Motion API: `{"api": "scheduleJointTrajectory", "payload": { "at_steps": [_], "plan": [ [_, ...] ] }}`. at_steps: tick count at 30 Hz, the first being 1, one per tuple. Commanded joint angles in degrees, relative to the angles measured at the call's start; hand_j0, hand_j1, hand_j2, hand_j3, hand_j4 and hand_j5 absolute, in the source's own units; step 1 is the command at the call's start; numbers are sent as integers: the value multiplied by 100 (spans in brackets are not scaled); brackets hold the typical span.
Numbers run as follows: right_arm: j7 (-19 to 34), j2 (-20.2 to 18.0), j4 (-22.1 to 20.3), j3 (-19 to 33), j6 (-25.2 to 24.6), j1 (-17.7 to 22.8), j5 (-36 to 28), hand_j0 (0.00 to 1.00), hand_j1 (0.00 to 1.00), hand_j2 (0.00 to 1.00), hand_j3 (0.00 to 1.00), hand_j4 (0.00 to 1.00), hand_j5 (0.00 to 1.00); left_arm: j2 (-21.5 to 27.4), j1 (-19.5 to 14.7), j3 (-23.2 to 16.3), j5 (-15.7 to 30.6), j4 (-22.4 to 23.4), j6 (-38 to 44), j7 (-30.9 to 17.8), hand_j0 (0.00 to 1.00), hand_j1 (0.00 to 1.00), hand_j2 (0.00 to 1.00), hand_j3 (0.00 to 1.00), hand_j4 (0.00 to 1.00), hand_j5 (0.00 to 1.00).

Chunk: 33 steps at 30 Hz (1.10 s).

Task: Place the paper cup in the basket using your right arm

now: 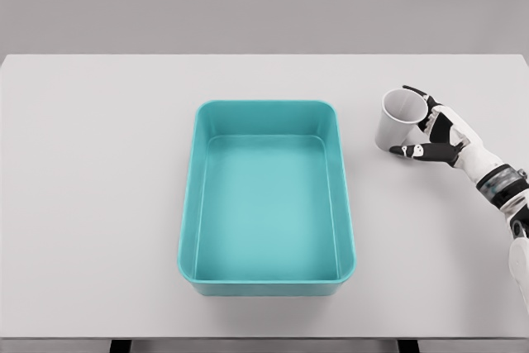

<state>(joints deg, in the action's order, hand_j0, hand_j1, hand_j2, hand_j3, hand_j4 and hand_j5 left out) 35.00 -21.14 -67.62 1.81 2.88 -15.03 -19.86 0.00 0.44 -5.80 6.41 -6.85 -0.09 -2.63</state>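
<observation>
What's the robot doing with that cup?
The robot's right hand is wrapped around a white paper cup standing on the table, to the right of a teal basket. The cup looks upright and has not gone into the basket yet; the basket holds nothing. The left arm is out of view.

one white paper cup [400, 120] | one teal rectangular plastic basket [267, 280] | one pale grey tabletop [91, 188] | one white-and-black five-finger robot hand [440, 132] in sight, on the right arm
</observation>
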Motion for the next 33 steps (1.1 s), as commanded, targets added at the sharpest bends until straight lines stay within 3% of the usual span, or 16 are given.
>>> {"api": "scheduleJointTrajectory", "payload": {
  "at_steps": [1,5,15,24,33],
  "plan": [
    [0,-4,-15,-6,-7,0,-36,97,97,97,97,97,97,0,0,0,1,0,0,-1,100,100,100,100,100,100],
    [0,-13,-24,-32,-16,0,-36,82,82,82,82,82,82,0,0,0,1,0,0,-1,100,100,100,100,100,100],
    [0,-22,-50,-32,-42,-9,-36,62,62,62,62,62,62,0,0,0,1,0,0,-1,100,100,100,100,100,100],
    [0,-83,-164,-23,-16,-18,-36,57,57,57,57,57,57,0,0,0,1,0,0,-1,100,100,100,100,100,100],
    [0,-109,-823,21,-33,44,-44,54,54,54,54,54,54,0,0,0,1,0,0,-1,100,100,100,100,100,100]
  ]
}}
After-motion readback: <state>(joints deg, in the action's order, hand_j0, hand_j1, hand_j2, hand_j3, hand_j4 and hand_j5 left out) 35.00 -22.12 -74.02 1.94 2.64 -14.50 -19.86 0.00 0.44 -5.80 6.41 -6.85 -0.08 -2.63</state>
